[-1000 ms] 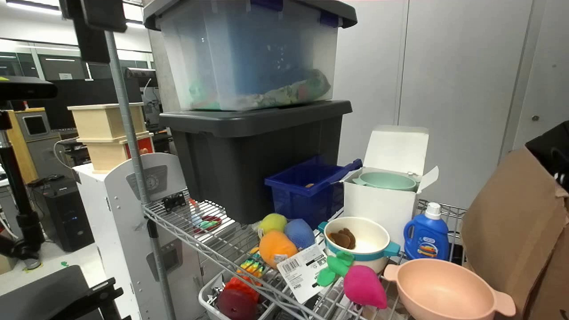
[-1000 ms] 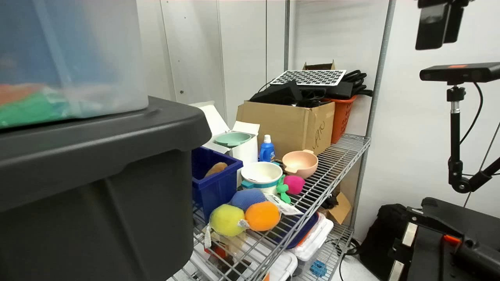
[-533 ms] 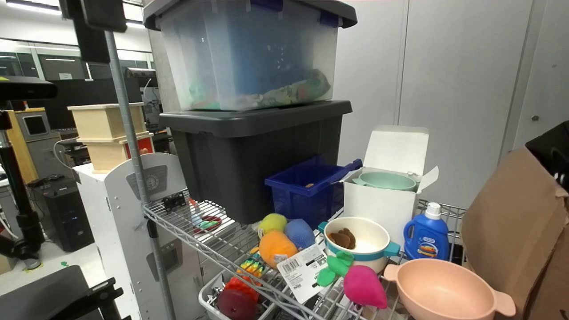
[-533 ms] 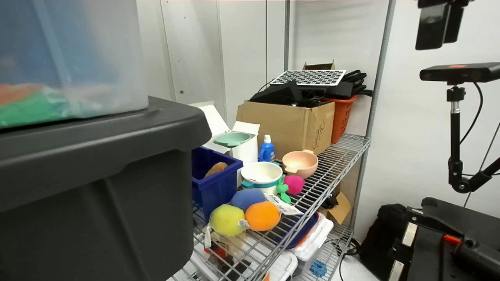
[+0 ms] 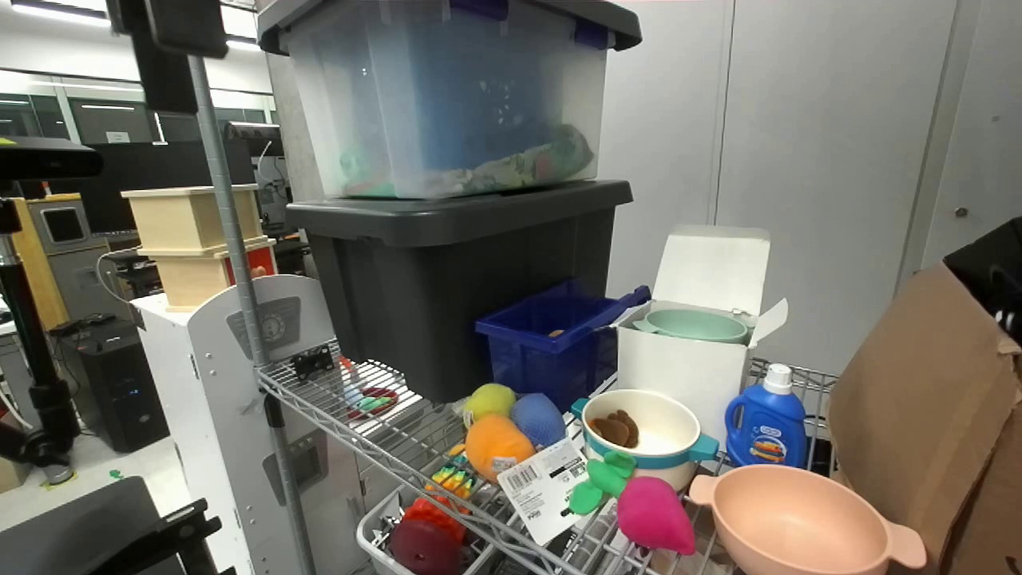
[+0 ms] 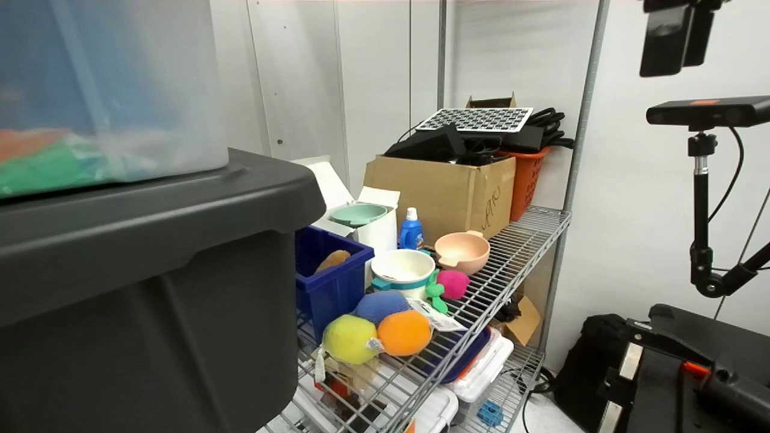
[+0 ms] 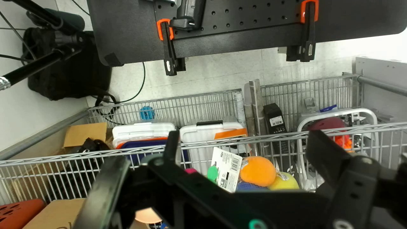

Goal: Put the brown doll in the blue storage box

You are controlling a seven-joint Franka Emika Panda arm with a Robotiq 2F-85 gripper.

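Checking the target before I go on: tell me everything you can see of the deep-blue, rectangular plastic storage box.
The deep-blue, rectangular plastic storage box is open-topped, smooth and glossy, with a protruding rim. It stands upright on the metal wire shelf, between the large dark grey plastic tote and the open white cardboard carton; contact with either is unclear. A tan-brown, rounded, soft-looking doll lies inside, partly hidden.
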